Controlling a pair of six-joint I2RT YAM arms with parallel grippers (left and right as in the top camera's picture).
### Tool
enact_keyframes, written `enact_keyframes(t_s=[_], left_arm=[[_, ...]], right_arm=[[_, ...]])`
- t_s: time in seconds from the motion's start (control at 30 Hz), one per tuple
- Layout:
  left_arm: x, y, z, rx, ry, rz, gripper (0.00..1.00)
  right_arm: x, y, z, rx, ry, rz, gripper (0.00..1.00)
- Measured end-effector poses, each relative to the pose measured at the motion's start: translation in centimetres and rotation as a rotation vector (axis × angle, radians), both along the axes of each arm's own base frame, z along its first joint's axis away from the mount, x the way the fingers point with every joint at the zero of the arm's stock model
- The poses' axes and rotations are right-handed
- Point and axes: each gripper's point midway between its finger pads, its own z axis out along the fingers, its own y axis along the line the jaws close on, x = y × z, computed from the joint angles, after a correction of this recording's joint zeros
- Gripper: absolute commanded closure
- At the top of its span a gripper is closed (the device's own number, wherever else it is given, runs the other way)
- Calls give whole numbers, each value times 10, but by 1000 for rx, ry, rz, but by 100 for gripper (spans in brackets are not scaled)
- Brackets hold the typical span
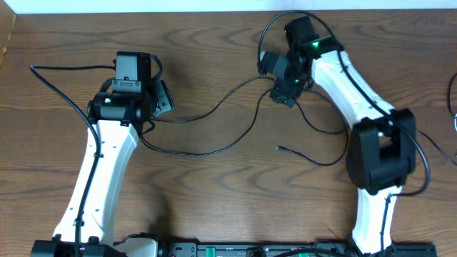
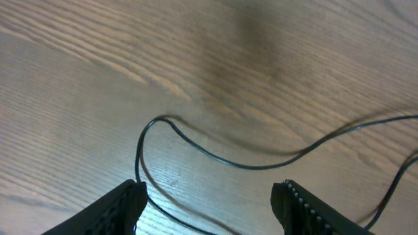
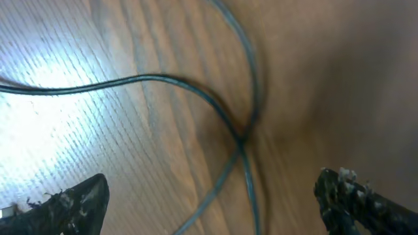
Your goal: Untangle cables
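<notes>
The cables [image 1: 193, 153] are thin black cords lying loose on the tabletop [image 1: 214, 207], strung in long slack curves across the stretch between my two arms. One small plug end [image 1: 278, 148] lies free near my right arm. I see no white cord from any view. I judge them light and limp. They will slide easily over the wood, and they will trail whatever they are looped through, so a hard pull would probably tighten a snag rather than free it. The best place to hold seems to be a single strand just beside a crossing [image 3: 243, 140], or the free plug end, which I could draw back through the loops. My right fingers [image 3: 72, 202] stand wide apart and grip nothing. They hover right over the spot where two strands cross, which is blurred in my wrist view. My left fingers [image 2: 121, 205] are parted as well and hold nothing. One strand lies curving on the wood between them, and another passes close by the left-hand finger. The risk, I think, is pinching two strands at once.
</notes>
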Motion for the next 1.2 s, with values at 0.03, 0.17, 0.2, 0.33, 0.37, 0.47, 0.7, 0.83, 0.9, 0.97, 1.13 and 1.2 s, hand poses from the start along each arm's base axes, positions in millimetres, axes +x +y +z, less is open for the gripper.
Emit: enact_keyframes(t_s=[0.03,0.17,0.2,0.33,0.37,0.47,0.7,0.83,0.9,0.97,1.13,1.2], left_arm=[[0,-1,0,-3,1,-3,33],[-1,-2,-1,-9,7,-6,34],[-2,-2,-1,-10,11,-7,34],[-5,-2,-3,-11,24,-8,33],[-5,-2,-3,-11,24,-8,34],[-5,-2,-3,-10,26,-8,34],[-6,-2,-3,-11,27,-8,34],[-6,-2,-3,-10,27,-8,33],[-6,-2,-3,-11,27,-8,34],[-6,-2,-3,-11,27,-8,34],[-6,-2,-3,-11,27,-8,34],[-6,-2,-3,-11,28,-8,34]], right_arm=[[-1,1,-7,-2,13,12,3],[0,2,-22,-11,24,48,7],[2,2,-25,-14,20,55,7],[6,1,-40,-29,23,68,10],[5,0,-44,-34,30,68,11],[0,2,-66,-29,79,74,13],[6,3,-65,-23,67,25,57],[-2,-2,-67,-33,114,-48,89],[-6,-5,-66,-41,134,-81,89],[-10,-7,-66,-48,157,-111,94],[-24,-12,-52,-49,209,-195,99],[-29,-11,-36,-31,213,-226,99]])
